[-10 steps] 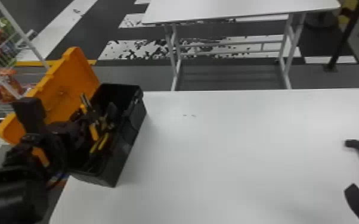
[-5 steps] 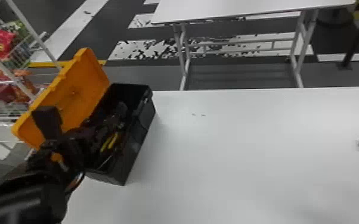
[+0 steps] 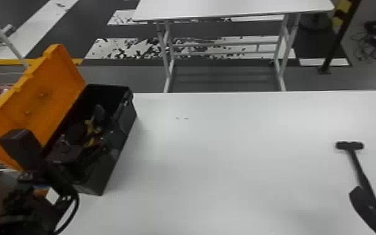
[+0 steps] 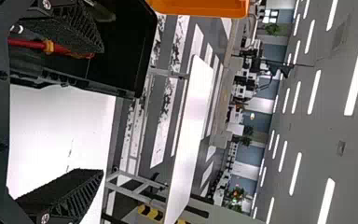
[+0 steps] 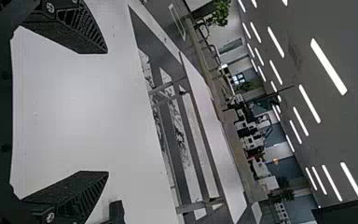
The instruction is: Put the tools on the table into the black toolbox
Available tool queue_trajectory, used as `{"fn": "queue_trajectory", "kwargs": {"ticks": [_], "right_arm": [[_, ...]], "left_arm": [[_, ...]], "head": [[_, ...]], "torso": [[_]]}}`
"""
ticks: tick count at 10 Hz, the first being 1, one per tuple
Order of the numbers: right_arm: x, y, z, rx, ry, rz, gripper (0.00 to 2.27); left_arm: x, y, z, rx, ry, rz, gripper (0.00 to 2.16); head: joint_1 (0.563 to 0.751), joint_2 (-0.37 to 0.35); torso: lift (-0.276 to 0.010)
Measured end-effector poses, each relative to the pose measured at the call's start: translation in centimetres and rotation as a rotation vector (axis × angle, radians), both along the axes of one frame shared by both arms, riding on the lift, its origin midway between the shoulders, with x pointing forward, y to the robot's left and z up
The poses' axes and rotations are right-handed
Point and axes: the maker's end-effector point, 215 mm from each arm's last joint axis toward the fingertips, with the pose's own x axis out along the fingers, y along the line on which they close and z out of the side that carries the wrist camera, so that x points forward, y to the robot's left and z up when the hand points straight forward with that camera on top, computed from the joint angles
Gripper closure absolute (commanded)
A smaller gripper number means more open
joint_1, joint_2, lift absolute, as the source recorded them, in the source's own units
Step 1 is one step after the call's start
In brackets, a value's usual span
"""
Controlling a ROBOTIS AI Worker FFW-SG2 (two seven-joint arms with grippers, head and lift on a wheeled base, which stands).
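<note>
One swing of our head shows more of the black long-handled hammer (image 3: 349, 145), well right of the black orange-lidded toolbox (image 3: 112, 162). Our black left gripper (image 4: 103, 110) beside the toolbox and black right gripper (image 5: 107, 112) well right of it gape wide, empty; we likely grasp the hammer next.

Black arm (image 3: 18, 203), looping cable (image 3: 76, 207), ribbed wedge-shaped fingers (image 5: 77, 196), pale screws (image 5: 50, 217)

Left fingers (image 3: 21, 144), right fingers (image 3: 365, 204) wide apart
</note>
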Motion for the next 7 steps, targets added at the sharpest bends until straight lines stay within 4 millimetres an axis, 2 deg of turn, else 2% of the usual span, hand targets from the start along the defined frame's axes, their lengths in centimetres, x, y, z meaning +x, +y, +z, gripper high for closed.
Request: {"fn": "queue_trajectory", "kwargs": {"ticks": [3, 7], "right_arm": [[0.0, -1.9, -2.0, -0.006, 0.121, -0.027, 0.1], [1.0, -3.9, -3.5, -0.019, 0.243, -0.07, 0.11]], "left_arm": [[-0.3, -3.8, -0.7, 0.047, -0.042, -0.011, 0.04], [-2.0, -7.0, 1.0, 0.102, -0.242, 0.003, 0.06]], "head": [[0.695, -0.001], [0.695, -0.089]], "torso": [[-0.075], [-0.075]]}}
